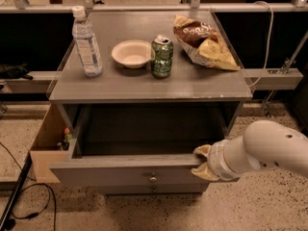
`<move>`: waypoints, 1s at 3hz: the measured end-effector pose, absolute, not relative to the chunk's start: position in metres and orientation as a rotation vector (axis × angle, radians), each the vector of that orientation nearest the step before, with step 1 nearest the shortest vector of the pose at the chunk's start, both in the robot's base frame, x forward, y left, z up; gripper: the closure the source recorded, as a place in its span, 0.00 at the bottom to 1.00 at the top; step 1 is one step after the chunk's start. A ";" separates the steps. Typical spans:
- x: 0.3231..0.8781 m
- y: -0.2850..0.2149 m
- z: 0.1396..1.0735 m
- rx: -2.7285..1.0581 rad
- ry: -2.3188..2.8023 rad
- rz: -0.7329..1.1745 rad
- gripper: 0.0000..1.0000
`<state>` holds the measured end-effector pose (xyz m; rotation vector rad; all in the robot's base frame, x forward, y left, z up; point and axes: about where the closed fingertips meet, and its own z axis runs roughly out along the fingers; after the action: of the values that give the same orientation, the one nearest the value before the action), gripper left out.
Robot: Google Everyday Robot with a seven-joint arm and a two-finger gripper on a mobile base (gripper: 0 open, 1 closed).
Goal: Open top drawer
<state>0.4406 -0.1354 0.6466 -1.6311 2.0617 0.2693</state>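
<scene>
The top drawer (120, 170) of the grey cabinet stands pulled far out toward me, its plain grey inside showing and its small round metal knob (153, 179) centred on the front. My gripper (203, 161) sits at the drawer's right front corner, its tan fingers (202, 151) over the top edge of the front panel. The white arm (269, 150) comes in from the right. A narrower drawer front shows just below the top one.
On the cabinet top (144, 83) stand a water bottle (86, 44), a white bowl (131, 53), a green can (161, 57) and a chip bag (204, 42). An open cardboard box (48, 143) sits at the left on the floor. Cables (19, 196) lie at lower left.
</scene>
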 end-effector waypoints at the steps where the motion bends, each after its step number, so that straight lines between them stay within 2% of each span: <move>1: 0.440 -0.135 0.650 -1.632 2.062 0.270 0.99; 3: 0.422 -0.131 0.655 -1.662 2.054 0.295 1.00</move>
<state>0.4217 -0.1311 0.6547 -1.6618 2.0538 0.2952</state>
